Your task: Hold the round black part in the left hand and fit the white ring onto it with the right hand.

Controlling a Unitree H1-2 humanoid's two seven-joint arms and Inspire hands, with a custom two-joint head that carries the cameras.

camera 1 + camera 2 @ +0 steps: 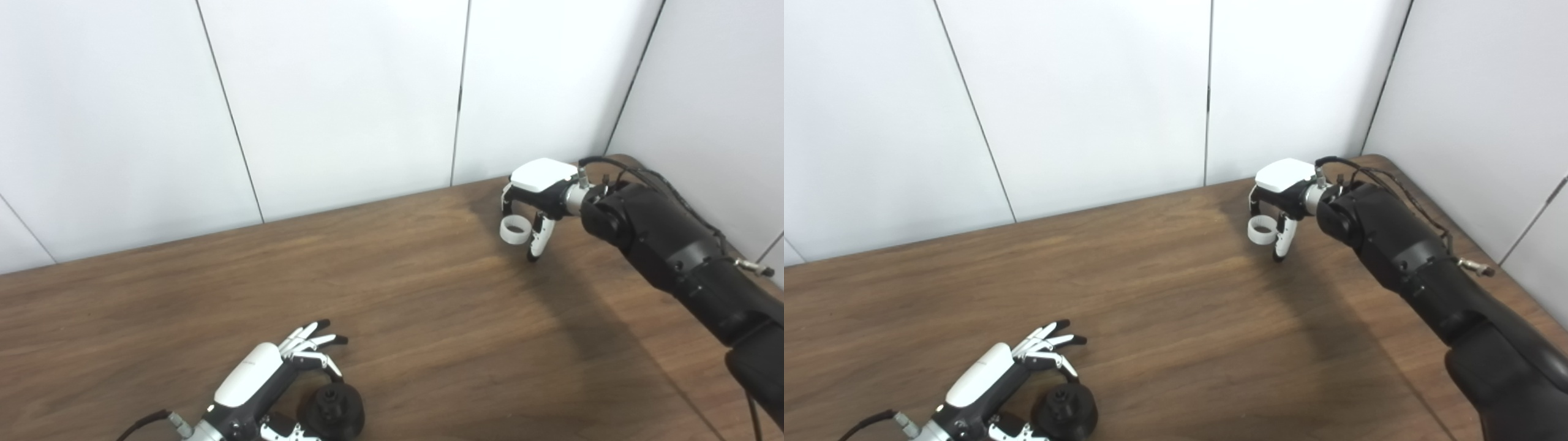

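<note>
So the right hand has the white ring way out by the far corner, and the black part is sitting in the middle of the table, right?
Not quite. The right hand does hold the white ring near the far corner, but both views show the black part at the near edge, beside the left hand.

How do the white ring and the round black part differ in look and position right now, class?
The white ring is a thin open hoop; the round black part is a bulkier, solid-looking disc. The ring is in the right hand near the table's far edge; the black part sits at the near edge beside the left hand. Both are round.

A brown wooden table point(398, 306) carries the round black part point(331, 411) near its front edge.
</note>
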